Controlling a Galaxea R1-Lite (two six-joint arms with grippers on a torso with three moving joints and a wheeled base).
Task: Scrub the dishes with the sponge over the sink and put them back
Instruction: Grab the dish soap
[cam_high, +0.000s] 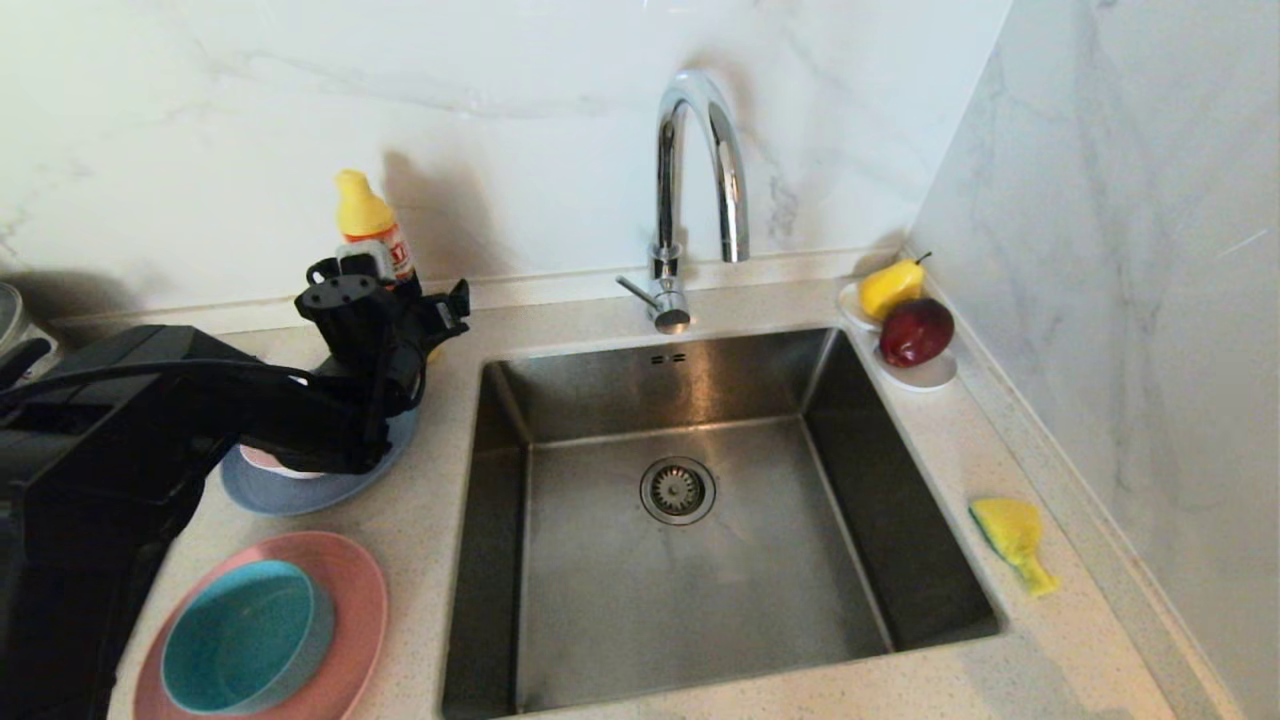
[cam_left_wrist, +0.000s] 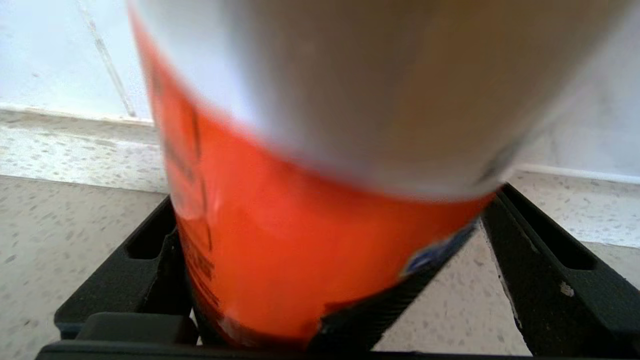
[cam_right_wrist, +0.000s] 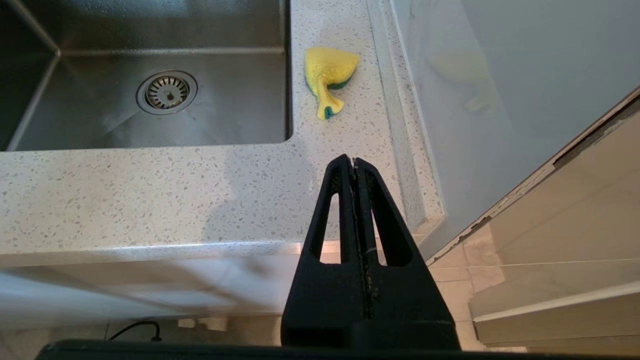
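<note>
Speckled counter (cam_high: 1010, 660) and marble wall are framing a steel sink (cam_high: 690, 560), its drain strainer (cam_high: 677, 490) sitting in the middle of the basin under the faucet (cam_high: 700, 170).

Sponge (cam_high: 1012, 540) is lying on the counter strip right of the sink, near the side wall, crumpled, long axis running roughly front-to-back along that strip, thin twisted end pointing toward the robot. Right wrist view is showing it (cam_right_wrist: 329, 77) ahead of the right gripper (cam_right_wrist: 354, 162), well apart from it, nothing between them but bare counter. So the right arm is clearly the nearer one; the left is on the far side of the sink from it.

Dishes are all sitting left of the sink: teal bowl (cam_high: 245, 635) nested in the salmon plate (cam_high: 350, 610) at the front corner, grey-blue plate (cam_high: 300, 490) behind it, with a sliver of pink bowl (cam_high: 262, 460) showing on it under the arm.

Left gripper (cam_high: 400, 320) is hovering over the back of the grey-blue plate with jaws spread wide, straddling the soap bottle (cam_left_wrist: 310, 200): fingers (cam_left_wrist: 560, 280) are standing either side of its orange label without squeezing it. Whether they are touching it is not clear. Bottle cap (cam_high: 362, 205) is poking up just behind the gripper in the head view.

Right gripper is parked out beyond the counter's front edge, fingers pressed fully together, holding nothing.

Fruit dish (cam_high: 915, 370) with pear (cam_high: 892, 288) and apple (cam_high: 915, 332) is sitting at the sink's back right corner, out of the way.
</note>
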